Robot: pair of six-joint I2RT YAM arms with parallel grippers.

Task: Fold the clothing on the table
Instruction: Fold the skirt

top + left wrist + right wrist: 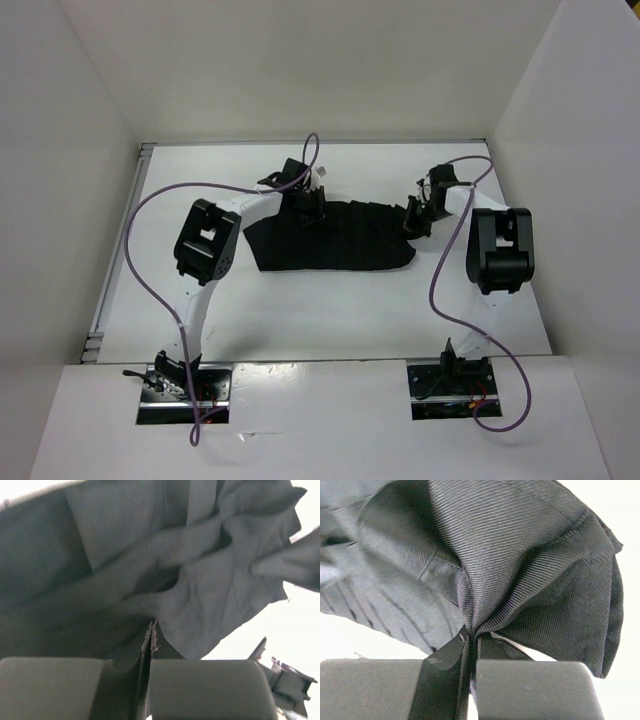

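Garment [335, 238]: spread black across the far middle of the white counter [350, 320].
Left claw [312, 212]: closed but empty, just over the middle of the garment's far part.
Right claw [413, 222]: pinched on the far right corner, with fabric gathered between the jaws.
Edges: a broad strip of counter is seen between the near hem and the arm bases.
Surroundings: white walls [300, 70] enclose three sides; purple cables [135, 250] loop beside both arms.

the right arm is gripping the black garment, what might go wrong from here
1. The left gripper is empty and the right gripper pinches only a small bunch of the clothing, so it may slip out when lifted.
2. The fabric is creased and gathered between them, so the fold could land crooked.
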